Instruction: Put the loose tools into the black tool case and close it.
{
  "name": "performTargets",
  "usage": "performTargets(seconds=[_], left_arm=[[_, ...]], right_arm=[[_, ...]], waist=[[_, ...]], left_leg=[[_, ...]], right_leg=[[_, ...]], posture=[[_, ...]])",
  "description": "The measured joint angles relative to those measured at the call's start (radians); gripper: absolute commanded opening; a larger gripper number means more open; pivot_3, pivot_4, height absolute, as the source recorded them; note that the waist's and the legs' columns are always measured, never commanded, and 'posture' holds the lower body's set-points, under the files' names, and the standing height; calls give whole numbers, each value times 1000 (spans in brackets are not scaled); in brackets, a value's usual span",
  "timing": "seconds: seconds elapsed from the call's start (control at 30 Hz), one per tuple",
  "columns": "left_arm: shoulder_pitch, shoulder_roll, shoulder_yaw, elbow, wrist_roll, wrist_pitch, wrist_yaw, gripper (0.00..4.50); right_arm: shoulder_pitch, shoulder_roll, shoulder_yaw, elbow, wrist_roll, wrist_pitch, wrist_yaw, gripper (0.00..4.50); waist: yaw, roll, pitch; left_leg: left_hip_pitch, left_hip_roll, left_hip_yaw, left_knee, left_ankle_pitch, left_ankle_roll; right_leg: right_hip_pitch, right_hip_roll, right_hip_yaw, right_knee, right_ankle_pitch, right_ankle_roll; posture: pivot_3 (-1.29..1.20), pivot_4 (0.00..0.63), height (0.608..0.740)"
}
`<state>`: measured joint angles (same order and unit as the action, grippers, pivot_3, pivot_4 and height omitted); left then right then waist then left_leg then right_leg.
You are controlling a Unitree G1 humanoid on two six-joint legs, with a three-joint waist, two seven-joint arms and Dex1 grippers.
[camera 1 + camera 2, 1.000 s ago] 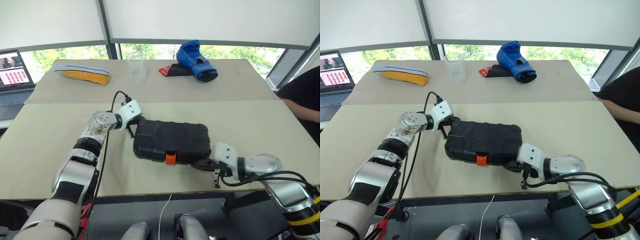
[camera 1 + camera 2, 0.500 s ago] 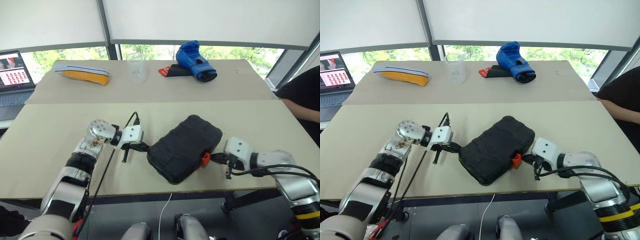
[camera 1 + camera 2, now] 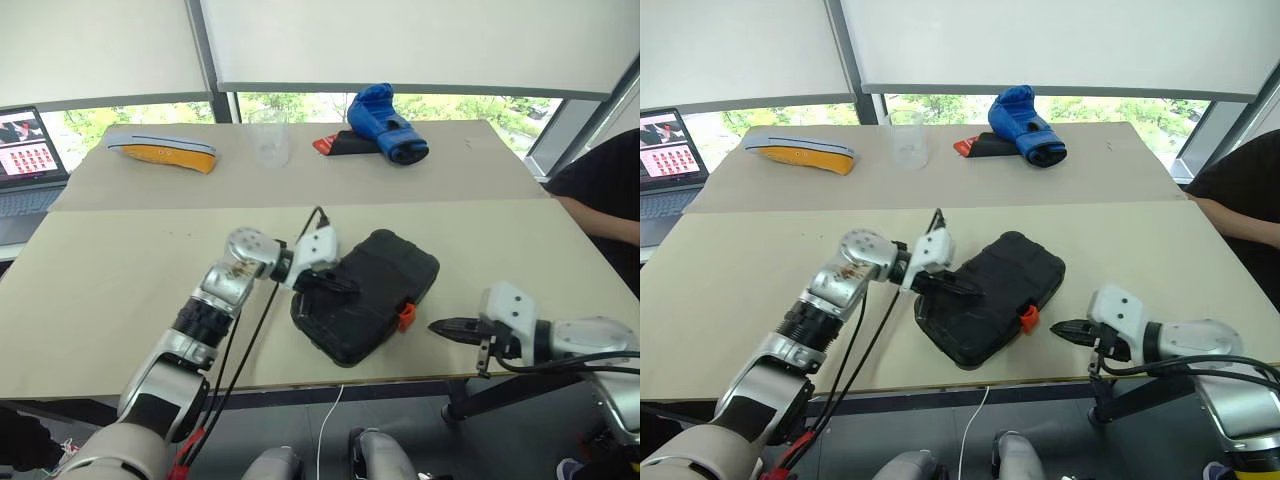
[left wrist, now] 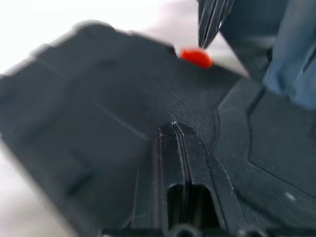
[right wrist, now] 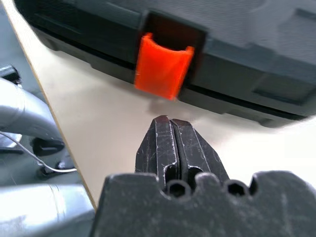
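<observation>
case: the black tool case lies shut on the near part of the worktop, turned askew, its long axis running from near-left to far-right
latch: the small orange latch sits on the case's near-right edge and faces the right arm
left pincer: the left pincer is clenched, nothing in it, fingers laid over the lid near the case's left end, looks to be touching
right pincer: the right pincer is clenched and empty, tip low over the worktop, just beside the latch but apart from it
key relation: the latch lies straight ahead of the right pincer's tip, a short gap between; the right arm is the nearer to it, the left one is up on the lid
loose tools: none to be seen on the worktop, so i take them to be inside
judgement: the lid looks down; pressing the latch home seems what is left
behind: a blue boxing glove on the far worktop, well apart
</observation>
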<state>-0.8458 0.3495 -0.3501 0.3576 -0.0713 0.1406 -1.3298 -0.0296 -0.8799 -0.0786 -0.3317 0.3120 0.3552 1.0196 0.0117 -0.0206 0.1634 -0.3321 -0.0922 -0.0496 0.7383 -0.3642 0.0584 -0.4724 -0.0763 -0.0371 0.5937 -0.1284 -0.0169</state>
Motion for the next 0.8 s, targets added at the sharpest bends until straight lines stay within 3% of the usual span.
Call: performTargets(seconds=[0.2,0.47,0.67,0.8], left_arm=[[22,52,-42,-12,51,-169,8,21],[26,57,-42,-11,51,-184,11,21],[25,54,-43,-11,51,-184,11,21],[20,49,-43,0,51,-184,10,21]], right_arm=[[-28,53,59,26,-32,-28,-24,0],[-137,93,-49,-80,241,179,-66,0],[-149,62,13,-31,154,186,-94,0],[-63,19,23,-33,121,169,-69,0]], waist=[[0,1,-1],[1,2,-2],[4,2,-2],[9,2,-2]], left_leg=[[15,1,0,-6,-1,1],[16,1,0,-6,-1,1],[15,1,0,-7,-1,1],[15,1,0,-7,-1,1]], right_leg=[[14,1,1,-3,-2,1],[14,0,1,-3,-1,1],[14,0,0,-3,-1,1],[14,0,0,-3,-1,1]], posture=[[0,150,731],[0,150,731],[0,150,731],[0,150,731]])
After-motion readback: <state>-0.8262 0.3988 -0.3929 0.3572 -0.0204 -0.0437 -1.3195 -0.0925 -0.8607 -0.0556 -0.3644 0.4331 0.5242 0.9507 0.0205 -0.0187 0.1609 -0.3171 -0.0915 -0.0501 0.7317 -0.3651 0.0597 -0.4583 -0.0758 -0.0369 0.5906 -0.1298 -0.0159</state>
